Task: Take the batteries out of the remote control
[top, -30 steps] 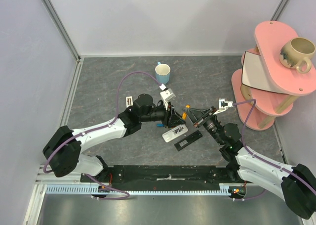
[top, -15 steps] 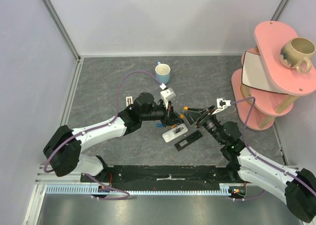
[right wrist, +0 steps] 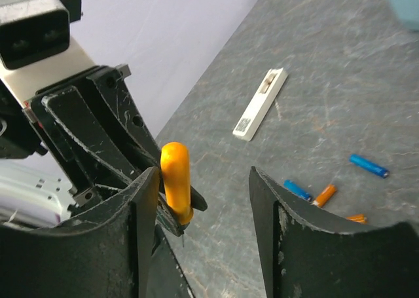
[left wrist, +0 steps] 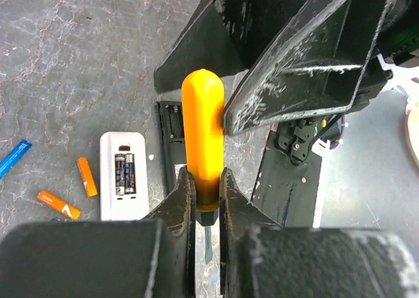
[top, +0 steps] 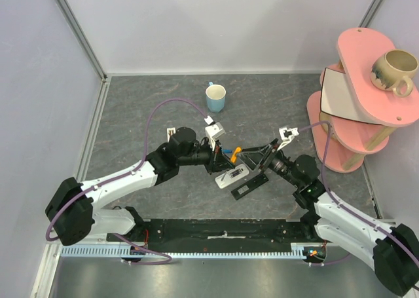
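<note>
Steadiness counts: the left gripper point(left wrist: 204, 200), clamped on the screwdriver point(left wrist: 201, 134), should hold it still while the right gripper closes on it and takes it over (right gripper point(right wrist: 201, 180) stands open).

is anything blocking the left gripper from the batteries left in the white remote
Nothing visible does. The white remote has its cover off, its two batteries exposed near the left gripper, which grips an orange screwdriver.

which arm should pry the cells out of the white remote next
Right. The left claw is shut on the orange-handled screwdriver, close to the white remote, where two batteries sit in the bay. The right claw is open, gripping nothing.
</note>
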